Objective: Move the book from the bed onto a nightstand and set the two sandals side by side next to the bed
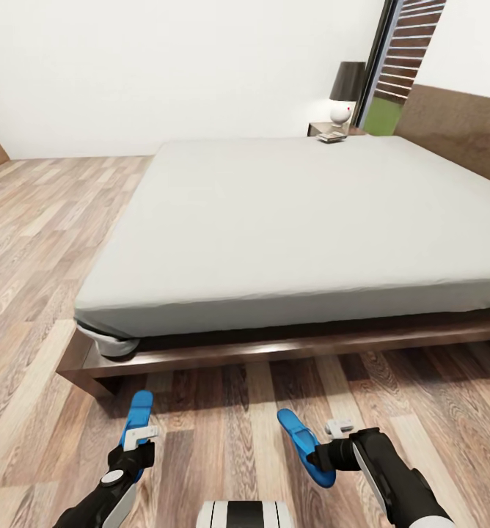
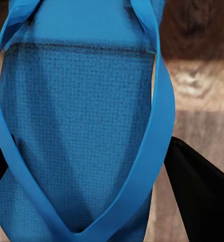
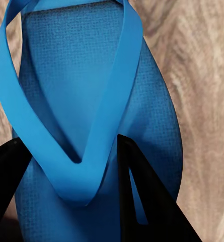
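While both arms reach in from the lower edge of the head view, the scene reads:

Left gripper [image 1: 133,440]: lower left of the head view, over the wood floor [image 1: 223,440]; clamped on the left sandal [image 1: 137,418], black fingers [image 2: 202,196] flanking the blue straps in the left wrist view.
Left sandal: blue flip-flop, pointing up-frame toward the bed frame, just short of it; sole and V-strap [image 2: 91,126] close up in the left wrist view.
Right gripper [image 1: 322,458]: lower right of centre in the head view; closed on the right sandal [image 1: 304,444], black fingers [image 3: 142,196] on either side of the strap junction.
Right sandal: blue, angled toward upper left, tilted; well apart from the left one; sole and strap [image 3: 91,111] over floor planks in the right wrist view.
Bed [image 1: 289,220]: off-white mattress across the middle of the frame, dark wood frame below, brown headboard at upper right.
Nightstand [image 1: 326,129]: upper right, beyond the far edge of the mattress, beside the headboard.
Book [image 1: 333,137]: small greyish flat item on the nightstand top, too small for cover detail.
Lamp [image 1: 344,92]: dark shade, white round base, on the nightstand behind the book.
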{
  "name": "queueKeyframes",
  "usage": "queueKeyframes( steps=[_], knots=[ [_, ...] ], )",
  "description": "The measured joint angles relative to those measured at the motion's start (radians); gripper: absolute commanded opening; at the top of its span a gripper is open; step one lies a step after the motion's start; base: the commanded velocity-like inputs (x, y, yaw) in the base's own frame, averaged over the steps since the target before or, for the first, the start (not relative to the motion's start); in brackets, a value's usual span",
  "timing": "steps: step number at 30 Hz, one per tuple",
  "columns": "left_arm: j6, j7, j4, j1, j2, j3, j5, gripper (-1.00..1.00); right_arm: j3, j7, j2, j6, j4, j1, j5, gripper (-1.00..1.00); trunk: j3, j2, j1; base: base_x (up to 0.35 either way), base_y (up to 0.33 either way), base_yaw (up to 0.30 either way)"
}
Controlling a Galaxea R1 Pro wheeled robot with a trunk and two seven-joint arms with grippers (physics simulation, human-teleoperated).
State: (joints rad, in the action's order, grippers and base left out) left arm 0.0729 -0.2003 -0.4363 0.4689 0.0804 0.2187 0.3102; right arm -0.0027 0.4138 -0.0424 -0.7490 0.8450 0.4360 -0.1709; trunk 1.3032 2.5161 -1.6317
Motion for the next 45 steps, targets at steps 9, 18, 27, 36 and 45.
queueKeyframes(
  steps=[9,18,27,36,45],
  knots=[
    [0.000,0.000,0.001,0.000,0.000,0.001,-0.001,-1.00,0.001,0.000,0.001,0.000,0.000,0.000,0.000,-1.00,0.000,0.000,0.000,0.102,0.059,0.000],
    [0.000,0.000,0.000,0.000,0.000,0.000,0.000,-1.00,0.001,0.000,0.001,0.000,0.000,-0.001,-0.001,-1.00,0.008,0.000,-0.001,0.009,0.005,0.000],
    [0.000,0.001,-0.002,0.000,0.001,0.001,0.000,-1.00,0.000,0.000,0.000,0.000,0.000,0.000,0.000,-1.00,0.039,0.002,-0.005,0.000,0.000,0.000],
    [0.000,0.002,-0.006,0.042,0.001,0.001,0.000,-1.00,0.000,0.000,0.000,0.000,0.009,0.000,-0.001,-1.00,0.050,0.003,-0.006,0.000,0.000,0.000],
    [0.000,0.002,-0.008,0.050,0.001,0.001,0.000,-1.00,0.000,0.000,0.000,0.000,0.017,-0.001,0.000,-1.00,0.066,0.004,-0.008,0.000,0.000,0.000]
  ],
)
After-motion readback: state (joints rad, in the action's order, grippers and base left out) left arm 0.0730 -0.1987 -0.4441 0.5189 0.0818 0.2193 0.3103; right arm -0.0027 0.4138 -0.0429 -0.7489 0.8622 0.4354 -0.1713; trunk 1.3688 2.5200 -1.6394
